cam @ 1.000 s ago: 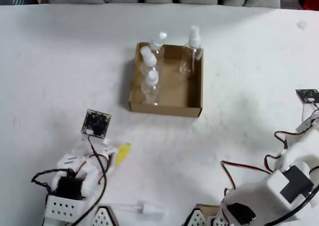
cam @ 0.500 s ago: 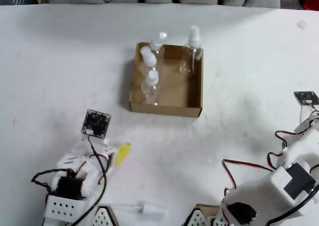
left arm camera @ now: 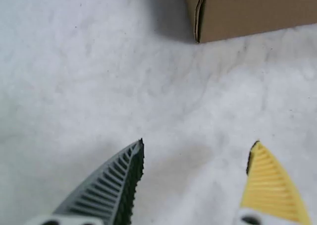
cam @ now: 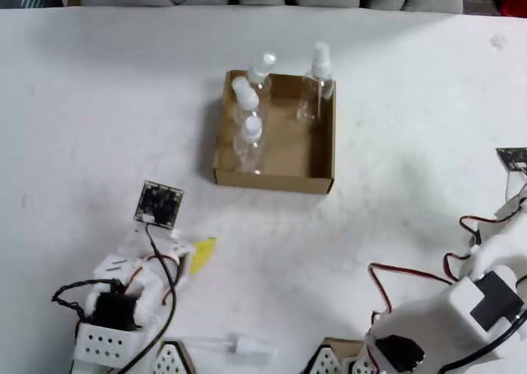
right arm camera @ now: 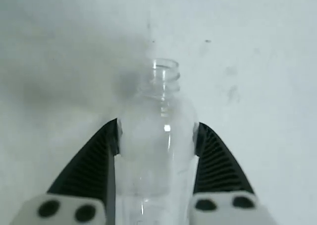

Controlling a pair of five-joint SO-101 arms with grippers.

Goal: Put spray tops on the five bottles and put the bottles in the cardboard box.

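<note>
The cardboard box sits mid-table, and several clear bottles with white spray tops stand inside it. A loose spray top lies by the near edge between the arm bases. In the right wrist view, my right gripper is shut on a clear bottle with a bare threaded neck, held over the white table. My left gripper is open low over the table, its grey finger and yellow finger well apart with nothing between them. The box's corner is just ahead of it.
The left arm rests at the near left, its yellow finger pointing toward the box. The right arm is at the near right with loose red and black wires. Bare white tabletop surrounds the box.
The right arm's wrist has shifted slightly toward the table's right edge. The left arm, the box and the loose spray top have not moved.
</note>
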